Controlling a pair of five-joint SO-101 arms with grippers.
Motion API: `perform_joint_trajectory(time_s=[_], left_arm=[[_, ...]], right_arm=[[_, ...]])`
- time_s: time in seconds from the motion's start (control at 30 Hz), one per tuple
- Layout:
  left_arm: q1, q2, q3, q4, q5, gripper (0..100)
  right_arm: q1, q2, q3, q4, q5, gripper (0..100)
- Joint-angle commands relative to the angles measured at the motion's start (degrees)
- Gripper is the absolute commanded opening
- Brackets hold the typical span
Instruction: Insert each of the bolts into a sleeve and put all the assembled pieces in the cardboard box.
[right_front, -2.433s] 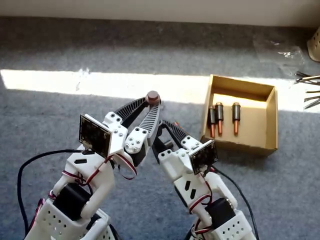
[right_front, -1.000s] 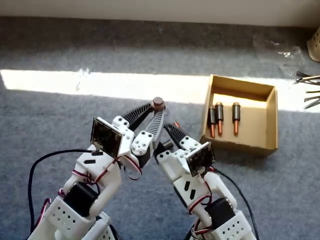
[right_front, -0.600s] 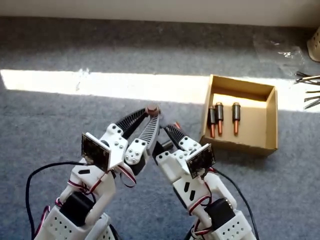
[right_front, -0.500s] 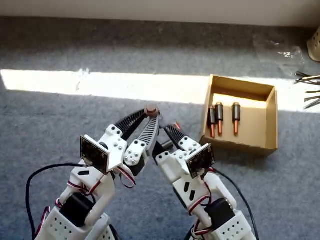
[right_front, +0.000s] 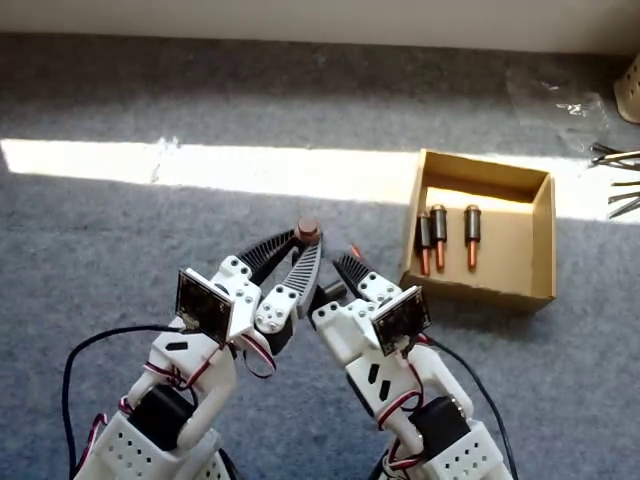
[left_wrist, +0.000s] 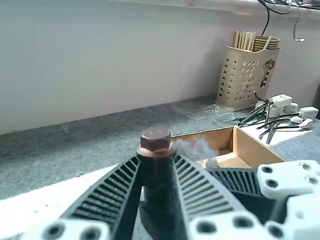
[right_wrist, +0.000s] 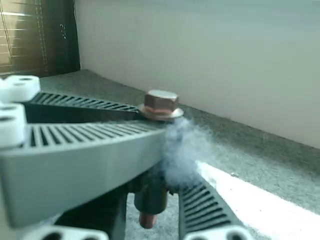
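The left hand (right_front: 304, 241) is raised over the bench (right_front: 120, 250), pressed together on a bolt (right_front: 307, 229) just under its hexagonal head. The bolt stands roughly upright, head up and clear above the fingertips. In the right wrist view a dark sleeve (right_wrist: 150, 194) sits round the shaft below the left hand, and the copper tip pokes out of its lower end.

The right hand (right_front: 339, 269) is just beside the left hand, on the box side and a little lower, angled in toward the bolt. The sleeve hangs close in front of its camera. Whether this hand is spread or pinching I cannot tell.

The box (right_front: 480, 288) lies on the bench near the right hand, open side up. Three assembled pieces lie in it side by side, apart from each other, dark ends toward the far wall and copper ends toward the arms: one (right_front: 424, 243) nearest the hands, one (right_front: 439, 236) next to it, one (right_front: 472, 236) farther over.

A strip of sunlight (right_front: 200, 165) crosses the bench beyond the hands and reaches the far part of the box
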Motion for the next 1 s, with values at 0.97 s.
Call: perform_joint_trajectory(time_s=[0.97], left_arm=[[-4.53,-1.19,-9.63,-0.18,-0.35,16]], right_arm=[[-0.4,-1.27,5.49,0.48,0.53,0.4]])
